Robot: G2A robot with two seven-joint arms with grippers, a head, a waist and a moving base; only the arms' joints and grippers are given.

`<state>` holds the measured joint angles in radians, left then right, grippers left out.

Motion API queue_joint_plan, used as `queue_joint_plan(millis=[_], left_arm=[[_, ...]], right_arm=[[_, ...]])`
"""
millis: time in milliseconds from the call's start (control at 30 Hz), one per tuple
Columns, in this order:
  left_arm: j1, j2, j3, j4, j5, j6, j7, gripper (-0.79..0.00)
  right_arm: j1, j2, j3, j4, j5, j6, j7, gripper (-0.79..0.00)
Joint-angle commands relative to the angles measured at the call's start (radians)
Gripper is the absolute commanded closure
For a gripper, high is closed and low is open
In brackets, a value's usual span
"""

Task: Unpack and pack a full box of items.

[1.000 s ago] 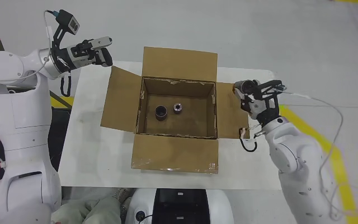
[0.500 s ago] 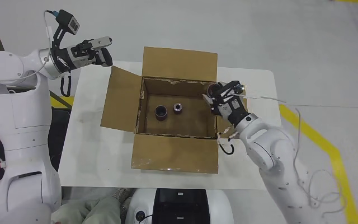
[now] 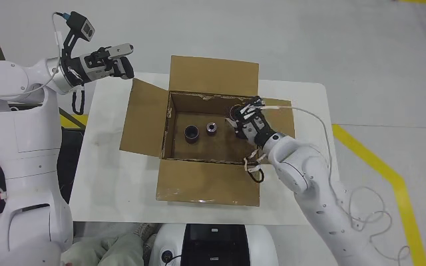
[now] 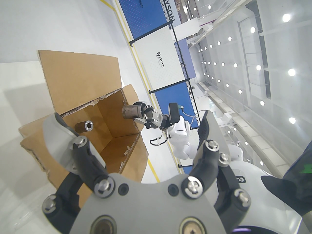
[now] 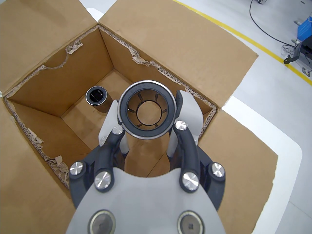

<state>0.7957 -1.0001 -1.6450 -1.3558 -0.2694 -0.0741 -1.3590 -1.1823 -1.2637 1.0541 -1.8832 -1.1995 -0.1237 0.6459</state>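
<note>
My right tool, clamped on a bearing sleeve, has swung in from the right and now hangs over the box. Packing, I judge: it goes down near the dark cylinder inside.

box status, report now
Right gripper shut on bearing, above box. Left gripper open, clear of box. Two cylinders on box floor. Nothing in the way.

White table, yellow floor line, white panel between blue panels
</note>
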Motion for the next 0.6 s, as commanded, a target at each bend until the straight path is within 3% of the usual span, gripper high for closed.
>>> queue_joint_plan(millis=[0, 567], left_arm=[[0.000, 0.000, 0.000, 0.000, 0.000, 0.000, 0.000, -0.785], [0.000, 0.000, 0.000, 0.000, 0.000, 0.000, 0.000, -0.785]], right_arm=[[0.016, -0.004, -0.011, 0.024, 0.015, 0.003, 0.014, 0.000], [0.175, -0.051, -0.118, 0.248, 0.122, 0.071, 0.135, 0.000]])
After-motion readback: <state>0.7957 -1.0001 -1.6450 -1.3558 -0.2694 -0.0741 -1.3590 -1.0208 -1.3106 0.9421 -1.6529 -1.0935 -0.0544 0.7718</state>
